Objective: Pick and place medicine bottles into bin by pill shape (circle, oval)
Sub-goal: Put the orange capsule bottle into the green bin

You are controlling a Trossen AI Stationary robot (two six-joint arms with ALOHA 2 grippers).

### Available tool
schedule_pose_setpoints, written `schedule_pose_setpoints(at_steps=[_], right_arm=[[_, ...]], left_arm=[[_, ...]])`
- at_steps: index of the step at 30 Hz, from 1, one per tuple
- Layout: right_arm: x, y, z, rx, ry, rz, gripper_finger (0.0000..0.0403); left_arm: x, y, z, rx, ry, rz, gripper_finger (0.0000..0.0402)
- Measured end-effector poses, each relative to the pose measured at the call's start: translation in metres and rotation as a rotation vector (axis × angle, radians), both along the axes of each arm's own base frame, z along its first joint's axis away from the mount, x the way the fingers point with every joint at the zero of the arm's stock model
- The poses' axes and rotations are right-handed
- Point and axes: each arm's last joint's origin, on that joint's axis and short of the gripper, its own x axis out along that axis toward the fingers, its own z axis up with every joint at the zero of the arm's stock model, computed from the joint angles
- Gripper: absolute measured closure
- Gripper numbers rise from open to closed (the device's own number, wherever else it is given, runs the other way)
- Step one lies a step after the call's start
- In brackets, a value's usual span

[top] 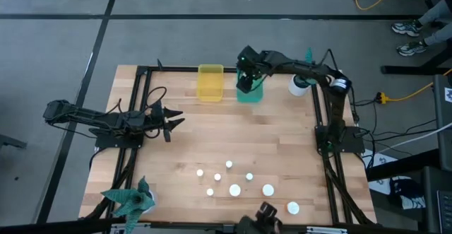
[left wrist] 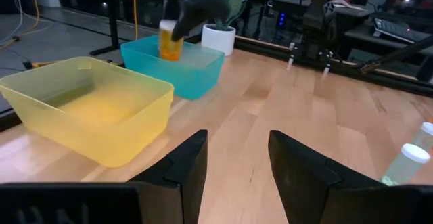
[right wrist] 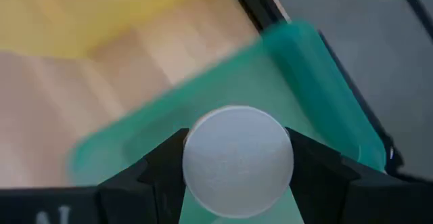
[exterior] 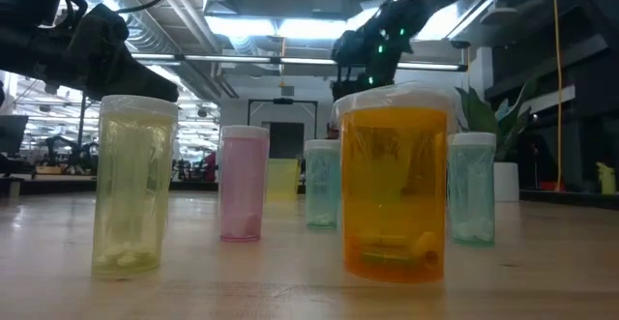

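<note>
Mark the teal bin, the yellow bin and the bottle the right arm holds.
teal bin [left wrist: 203, 72]: left wrist view, near wall.
yellow bin [left wrist: 128, 126]: left wrist view, front wall.
held bottle [right wrist: 237, 160]: right wrist view, white cap.

You can see a white plant pot [top: 298, 86] at the far right of the wooden table [top: 282, 145]. A green paper plant [top: 131, 200] sits at the near left corner. A yellow cable [top: 367, 1] lies on the floor beyond the table.

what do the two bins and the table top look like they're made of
Yellow bin and teal bin: probably thin translucent plastic, smooth; the table shows through their walls. Table top: looks like light wood, matte to satin, with visible plank seams and grain.
</note>
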Motion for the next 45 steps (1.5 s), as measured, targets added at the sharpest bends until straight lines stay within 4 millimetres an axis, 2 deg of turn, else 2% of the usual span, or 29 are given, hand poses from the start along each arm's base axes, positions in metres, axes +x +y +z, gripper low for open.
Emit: schedule_pose_setpoints(at_steps=[5, 9, 12, 20, 27, 34, 45], right_arm=[[-0.007, -0.021, -0.005, -0.031, -0.012, -0.094, 0.0189], [-0.01, -0.032, -0.004, 0.03, -0.106, -0.115, 0.0189], [-0.012, -0.037, -0.011, 0.07, -0.112, -0.179, 0.0189], [-0.01, -0.039, -0.022, 0.084, -0.091, -0.179, 0.0189], [-0.01, -0.04, -0.021, 0.086, -0.104, -0.202, 0.0186], [-0.01, -0.04, -0.021, 0.087, -0.107, -0.206, 0.0161], [-0.009, -0.04, -0.021, 0.079, -0.11, -0.207, 0.0166]], left_arm=[[0.0, 0.0, 0.0, 0.042, 0.017, -0.006, 0.0252], [0.0, 0.0, 0.0, 0.046, 0.018, -0.007, 0.0252], [0.0, 0.0, 0.0, 0.041, 0.016, -0.006, 0.0252], [0.0, 0.0, 0.0, 0.041, 0.015, -0.006, 0.0252], [0.0, 0.0, 0.0, 0.041, 0.015, -0.006, 0.0252], [0.0, 0.0, 0.0, 0.041, 0.015, -0.006, 0.0252], [0.0, 0.0, 0.0, 0.041, 0.016, -0.006, 0.0252]])
